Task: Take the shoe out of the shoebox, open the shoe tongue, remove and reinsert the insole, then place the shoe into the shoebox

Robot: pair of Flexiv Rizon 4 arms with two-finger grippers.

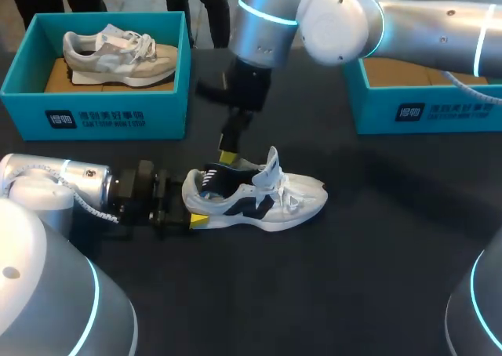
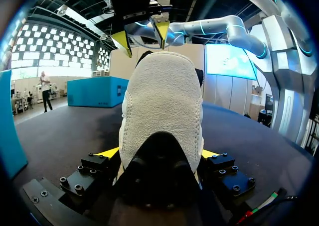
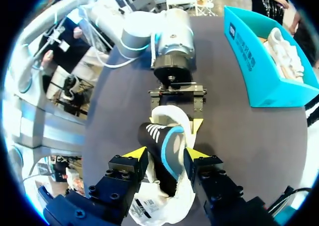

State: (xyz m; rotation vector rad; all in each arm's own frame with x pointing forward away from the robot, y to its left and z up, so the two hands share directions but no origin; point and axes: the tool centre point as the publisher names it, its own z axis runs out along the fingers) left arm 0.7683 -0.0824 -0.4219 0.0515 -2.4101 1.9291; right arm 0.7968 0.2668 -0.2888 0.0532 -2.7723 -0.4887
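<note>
A white and black shoe (image 1: 263,197) lies on its sole in the middle of the dark table, toe to the right. My left gripper (image 1: 193,204) is shut on its heel (image 2: 162,106), one yellow tip on each side. A black insole with a blue edge (image 3: 165,139) sticks up out of the shoe's mouth (image 1: 212,179). My right gripper (image 1: 227,158) hangs straight above that opening, fingers (image 3: 135,154) open, with the curled insole standing between them. The right gripper (image 2: 142,37) also shows over the heel in the left wrist view.
A teal shoebox (image 1: 23,89) at the back left holds a second pale shoe (image 1: 118,54). Another teal shoebox (image 1: 423,109) stands at the back right under my right arm. Bare table lies in front of and to the right of the shoe.
</note>
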